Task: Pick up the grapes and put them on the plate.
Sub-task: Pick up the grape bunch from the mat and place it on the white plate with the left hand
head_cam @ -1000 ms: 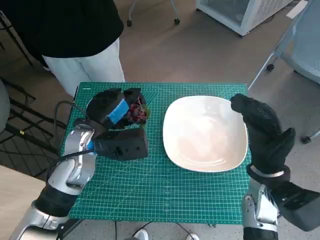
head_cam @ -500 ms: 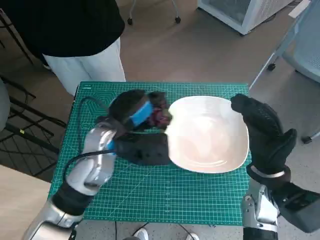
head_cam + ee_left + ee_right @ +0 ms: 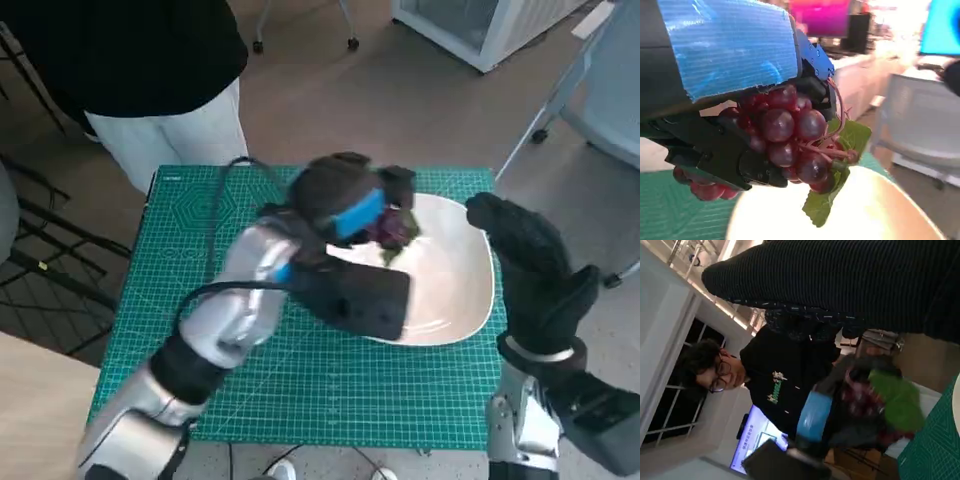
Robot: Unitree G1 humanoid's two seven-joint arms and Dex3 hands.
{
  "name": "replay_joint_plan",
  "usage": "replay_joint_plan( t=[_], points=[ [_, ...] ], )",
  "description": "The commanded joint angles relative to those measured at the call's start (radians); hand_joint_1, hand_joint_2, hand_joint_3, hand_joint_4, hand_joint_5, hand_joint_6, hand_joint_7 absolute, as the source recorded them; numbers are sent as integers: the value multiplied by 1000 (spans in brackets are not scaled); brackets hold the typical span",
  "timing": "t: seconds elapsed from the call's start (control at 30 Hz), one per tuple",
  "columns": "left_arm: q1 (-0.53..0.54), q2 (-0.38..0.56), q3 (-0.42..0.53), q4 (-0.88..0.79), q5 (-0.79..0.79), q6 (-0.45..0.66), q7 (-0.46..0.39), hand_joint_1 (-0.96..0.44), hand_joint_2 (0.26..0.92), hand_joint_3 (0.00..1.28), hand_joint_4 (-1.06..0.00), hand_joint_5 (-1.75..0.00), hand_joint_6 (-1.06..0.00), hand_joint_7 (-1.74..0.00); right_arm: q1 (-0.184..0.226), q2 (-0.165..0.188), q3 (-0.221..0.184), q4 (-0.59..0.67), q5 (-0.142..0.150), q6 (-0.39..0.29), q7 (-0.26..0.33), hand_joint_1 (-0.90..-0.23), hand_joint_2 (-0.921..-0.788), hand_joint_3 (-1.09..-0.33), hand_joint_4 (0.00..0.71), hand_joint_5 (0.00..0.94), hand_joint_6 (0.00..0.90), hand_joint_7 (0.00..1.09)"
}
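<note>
1. I see my left hand point(image 3: 345, 200) over the white plate point(image 3: 455, 290), its blue-taped back turned up toward the head camera.
2. Its fingers point(image 3: 720, 155) are wrapped round the grapes point(image 3: 790, 135): the dark red bunch sits clamped inside their curl, with berries bulging out past the fingertips.
3. A thin stem loops out on the far side of the bunch from the fingers, and a green leaf point(image 3: 832, 195) hangs below them, toward the plate.
4. In the left wrist view the pale plate surface lies under the fingers and the bunch; I see a gap between the leaf tip and the plate, so the grapes are in the air, not resting on it.
5. From the head view the grapes point(image 3: 392, 230) sit just beyond my left fingers, over the plate's far-left part.
6. My right hand point(image 3: 530, 270), in the black knitted glove, is raised at the plate's right edge, holding nothing; I cannot tell whether it touches the rim.
7. Its fingers look loosely extended together, pointing up and away from me; the right wrist view shows the glove only as a dark band, so I cannot judge their spread any closer.
8. The plate rests on a green cutting mat point(image 3: 200, 250) beneath my left forearm.
9. A person point(image 3: 150, 70) in a black top and white trousers stands at the table's far side, beyond my left fingers.
</note>
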Motion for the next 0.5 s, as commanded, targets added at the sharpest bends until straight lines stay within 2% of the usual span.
replay_joint_plan(
  t=[0.03,0.27,0.5],
  points=[
    [-67,-50,-23,71,0,-20,-3,2,921,166,-613,-1255,-487,-1297,33,2,-9,-20,9,28,-17,-434,-921,-555,327,0,133,361],
    [-129,-104,-38,179,-6,-38,-6,1,921,162,-608,-1216,-493,-1336,52,10,-11,-48,0,35,-35,-426,-921,-559,321,0,122,376],
    [-169,-145,-44,264,-10,-36,-14,1,921,188,-583,-1362,-476,-1233,65,15,-11,-65,-13,32,-56,-421,-921,-564,317,0,86,437]
  ],
)
